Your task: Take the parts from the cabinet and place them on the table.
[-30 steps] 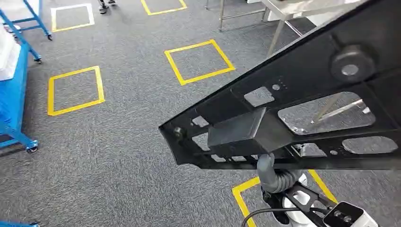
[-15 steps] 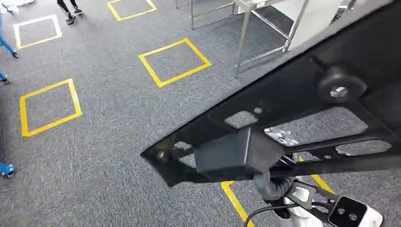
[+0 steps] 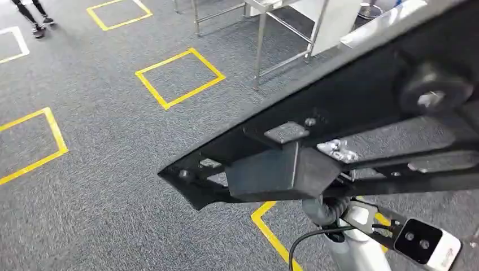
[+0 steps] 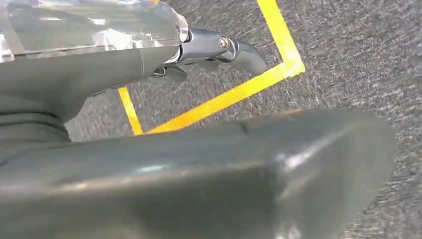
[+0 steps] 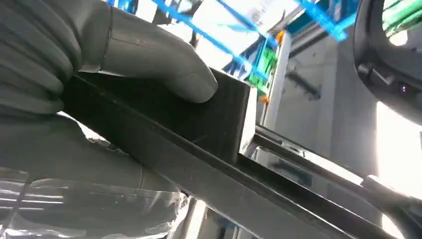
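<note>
A large black flat part (image 3: 350, 107) with cut-outs and a boxy block (image 3: 277, 172) on its underside spans the right of the head view, carried above the floor. My right hand (image 3: 323, 212) holds it from below. In the right wrist view the thumb (image 5: 159, 59) presses on the part's block (image 5: 219, 119) and the hand (image 5: 74, 74) grips its edge. My left hand (image 4: 164, 164) hangs over the carpet, its thick thumb close to the camera and a dark finger (image 4: 239, 50) stretched out, with nothing in it.
A metal-legged table (image 3: 260, 39) stands ahead at the top of the head view. Yellow tape squares (image 3: 178, 76) mark the grey carpet. A person's feet (image 3: 36, 25) are at the far left. Blue racks (image 5: 249, 45) appear behind the part in the right wrist view.
The whole head view has shifted: floor squares slid left and the metal table came further into the picture, so the camera turned. The part stays held in my right hand.
</note>
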Robot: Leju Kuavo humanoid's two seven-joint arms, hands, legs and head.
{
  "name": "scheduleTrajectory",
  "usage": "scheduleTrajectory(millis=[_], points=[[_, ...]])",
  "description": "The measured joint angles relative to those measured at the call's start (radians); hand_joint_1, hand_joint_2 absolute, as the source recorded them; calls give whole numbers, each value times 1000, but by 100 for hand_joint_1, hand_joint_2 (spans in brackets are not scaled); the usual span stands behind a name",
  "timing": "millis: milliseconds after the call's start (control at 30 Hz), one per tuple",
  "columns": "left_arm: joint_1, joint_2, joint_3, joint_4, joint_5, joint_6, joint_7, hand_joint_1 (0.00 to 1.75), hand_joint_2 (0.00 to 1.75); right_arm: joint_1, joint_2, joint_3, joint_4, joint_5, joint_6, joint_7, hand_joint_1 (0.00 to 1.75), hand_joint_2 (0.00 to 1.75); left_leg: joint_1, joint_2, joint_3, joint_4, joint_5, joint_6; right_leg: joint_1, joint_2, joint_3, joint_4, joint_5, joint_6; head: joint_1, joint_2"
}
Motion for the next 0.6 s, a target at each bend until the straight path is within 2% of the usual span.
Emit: scheduleTrajectory(millis=[33,67,100,133,167,200,233,267,300,367,400,433,467,500,533,567,600], points=[[2,0,0,0,0,1,2,0,0,0,-1,0,5,-3,-2,0,175,175,-2,12,-1,0,-1,1,-3,-6,-40,84,-34,3,0,0],[3,0,0,0,0,3,5,0,0,0,-3,-1,11,-8,-4,0,175,175,-2,23,-2,1,-1,1,-5,-8,-68,140,-49,7,0,0],[2,0,0,0,0,3,5,0,0,0,-5,-1,16,-13,-7,0,175,175,-2,34,-3,2,-2,0,-8,-8,-75,154,-43,10,0,0],[1,0,0,0,1,4,5,0,0,0,-9,-2,21,-21,-12,0,175,175,-2,44,-2,3,-3,-1,-9,-12,-56,119,-15,12,0,0],[0,0,0,0,2,5,5,0,0,-2,-13,-3,27,-30,-14,0,175,175,-2,53,-2,6,-6,-4,-11,-19,-15,42,27,12,0,0],[0,0,0,0,2,5,5,0,0,-5,-16,-5,31,-33,-14,0,175,175,-2,61,-1,9,-10,-7,-11,-35,37,-55,69,10,0,0],[-1,0,0,0,2,6,5,0,0,-10,-18,-6,34,-34,-14,0,175,175,-4,68,1,15,-15,-12,-8,-76,82,-136,88,5,0,0],[0,0,0,0,2,6,5,0,0,-14,-19,-6,37,-35,-14,0,175,175,-12,73,-2,21,-20,-20,3,-86,85,-149,78,-3,0,0],[0,0,0,0,3,6,5,0,0,-14,-20,-7,40,-37,-14,0,175,175,-11,81,-1,20,-20,-23,2,-71,81,-149,82,-10,0,0],[-1,0,0,0,3,10,4,0,0,-12,-24,-11,48,-37,-14,0,175,175,-11,97,4,18,-22,-34,7,-53,76,-146,80,-19,0,0],[-3,0,0,0,4,11,4,0,0,-11,-24,-14,51,-34,-11,0,175,175,-10,106,7,18,-25,-40,1,-44,78,-153,84,-27,0,0],[-5,2,0,0,10,13,3,0,0,-7,-24,-21,56,-28,-8,0,175,175,-3,77,4,32,-39,-47,-4,-37,85,-159,88,-33,0,0],[-4,0,0,0,10,13,2,0,0,-7,-24,-28,60,-26,-8,0,175,175,-2,43,-15,77,-72,-48,-5,-31,85,-160,89,-40,0,0],[-2,0,1,0,11,14,2,0,0,-5,-24,-31,64,-25,-7,0,175,175,-1,24,-49,151,-111,-51,-5,-24,84,-160,89,-43,0,0],[0,1,2,0,11,14,2,0,0,0,-24,-33,69,-25,-6,0,175,175,-1,14,-91,241,-150,-54,-4,-12,84,-160,89,-44,0,0],[4,2,4,0,11,14,3,0,0,5,-24,-35,73,-25,-5,0,175,175,-1,12,-129,318,-174,-56,-2,1,83,-159,89,-44,0,0],[6,3,5,0,12,15,2,0,0,10,-24,-36,76,-24,-5,0,175,175,-1,12,-146,344,-170,-56,-1,12,84,-158,89,-44,0,0]])
